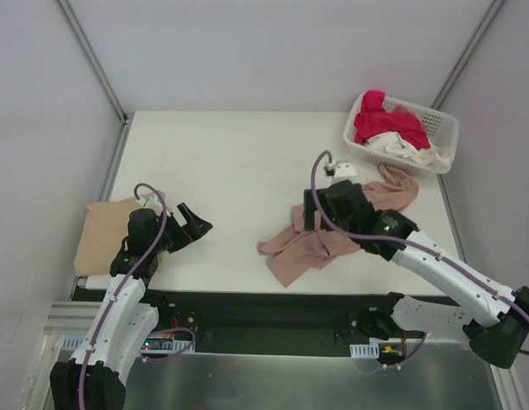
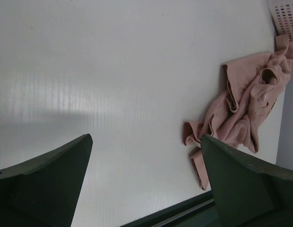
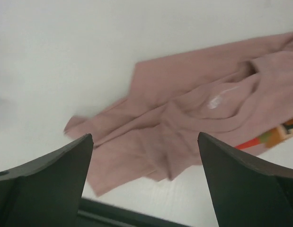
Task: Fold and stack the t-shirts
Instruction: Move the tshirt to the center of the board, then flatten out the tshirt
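A dusty pink t-shirt (image 1: 307, 248) lies crumpled near the table's front edge, right of centre; it also shows in the left wrist view (image 2: 241, 118) and in the right wrist view (image 3: 184, 123), where a bit of coloured print peeks at the right edge. A tan t-shirt (image 1: 106, 235) lies folded at the table's left edge. Magenta-red (image 1: 385, 124) and cream (image 1: 405, 149) t-shirts lie in the basket. My left gripper (image 1: 196, 227) is open and empty over bare table beside the tan shirt. My right gripper (image 1: 311, 209) is open and empty high above the pink shirt.
A white latticed basket (image 1: 443, 128) stands at the back right corner. White walls enclose the table on three sides. The table's front edge with a dark rail (image 3: 137, 217) runs just below the pink shirt.
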Motion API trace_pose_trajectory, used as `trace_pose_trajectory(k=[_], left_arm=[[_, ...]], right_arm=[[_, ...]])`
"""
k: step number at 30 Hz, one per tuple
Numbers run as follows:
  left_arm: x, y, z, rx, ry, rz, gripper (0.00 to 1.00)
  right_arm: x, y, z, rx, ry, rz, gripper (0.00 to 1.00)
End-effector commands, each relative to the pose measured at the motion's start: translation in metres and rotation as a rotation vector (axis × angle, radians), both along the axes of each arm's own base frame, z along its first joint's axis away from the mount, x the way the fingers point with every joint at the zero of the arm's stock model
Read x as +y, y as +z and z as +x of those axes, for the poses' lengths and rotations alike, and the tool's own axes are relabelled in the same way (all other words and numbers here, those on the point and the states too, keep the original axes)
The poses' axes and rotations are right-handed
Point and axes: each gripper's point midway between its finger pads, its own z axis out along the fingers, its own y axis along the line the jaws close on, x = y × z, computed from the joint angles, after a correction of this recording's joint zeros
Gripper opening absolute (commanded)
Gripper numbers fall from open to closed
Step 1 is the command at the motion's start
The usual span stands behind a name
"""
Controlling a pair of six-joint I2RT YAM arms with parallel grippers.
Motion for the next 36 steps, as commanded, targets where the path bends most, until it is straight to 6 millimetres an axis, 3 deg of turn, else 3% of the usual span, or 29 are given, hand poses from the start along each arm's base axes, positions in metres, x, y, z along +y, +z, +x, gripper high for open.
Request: trace_pose_trajectory(k=[1, 5, 7, 12, 16, 17, 21, 22, 26, 31, 36], left_arm=[[-0.015, 0.011, -0.007, -0.02, -0.049, -0.088, 0.99], [-0.017, 0.002, -0.011, 0.017, -0.045, -0.102, 0.99], [-0.019, -0.004, -0.013, 0.049, -0.04, -0.109, 0.99], [-0.029, -0.01, -0.018, 0.099, -0.061, -0.114, 0.99], [-0.039, -0.018, -0.021, 0.131, -0.072, -0.072, 0.99], [-0.043, -0.019, -0.022, 0.132, -0.086, -0.056, 0.99], [-0.05, -0.026, -0.024, 0.178, -0.11, -0.031, 0.99], [-0.052, -0.025, -0.024, 0.183, -0.114, -0.032, 0.99], [-0.055, -0.029, -0.026, 0.208, -0.118, -0.024, 0.99], [-0.063, -0.027, -0.027, 0.202, -0.142, -0.008, 0.99], [-0.068, -0.027, -0.028, 0.213, -0.157, 0.002, 0.99]], right_arm=[[0.074, -0.042, -0.069, 0.096, 0.146, 0.076, 0.97], [0.107, -0.058, -0.093, 0.116, 0.189, -0.034, 0.97], [0.127, -0.071, -0.097, 0.139, 0.204, -0.075, 0.97], [0.15, -0.112, -0.099, 0.224, 0.17, -0.106, 0.99], [0.163, -0.142, -0.107, 0.303, 0.166, -0.101, 0.89], [0.165, -0.147, -0.109, 0.318, 0.166, -0.101, 0.82], [0.158, -0.172, -0.113, 0.362, 0.129, -0.141, 0.68], [0.155, -0.174, -0.113, 0.359, 0.116, -0.147, 0.59], [0.134, -0.173, -0.107, 0.316, 0.063, -0.197, 0.38], [0.114, -0.171, -0.104, 0.286, 0.03, -0.239, 0.39], [0.12, -0.182, -0.11, 0.327, 0.081, -0.249, 0.48]])
